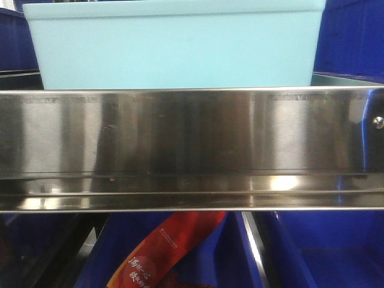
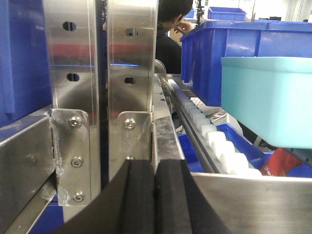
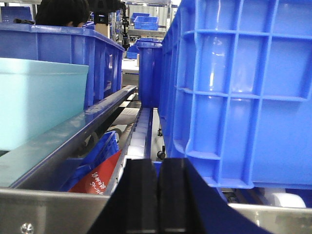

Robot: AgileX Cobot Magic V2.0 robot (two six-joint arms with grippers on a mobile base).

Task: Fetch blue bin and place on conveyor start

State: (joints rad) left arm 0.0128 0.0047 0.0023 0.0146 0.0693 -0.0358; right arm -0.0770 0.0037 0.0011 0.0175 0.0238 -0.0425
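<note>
blue bin beyond steel shelf rail | left gripper pressed together, empty | right gripper pressed together, empty

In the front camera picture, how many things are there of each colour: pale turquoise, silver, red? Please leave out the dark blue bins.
Pale turquoise bin: 1
Silver steel shelf rail: 1
Red printed packet: 1
Total: 3

The blue bin is plain pale turquoise, with no pattern. The shelf rail is mirror-bright silver with dim grey streaks. The ribbed bins are deep royal blue. A packet is red with white lettering. The left tool and right tool have matt black pads
</note>
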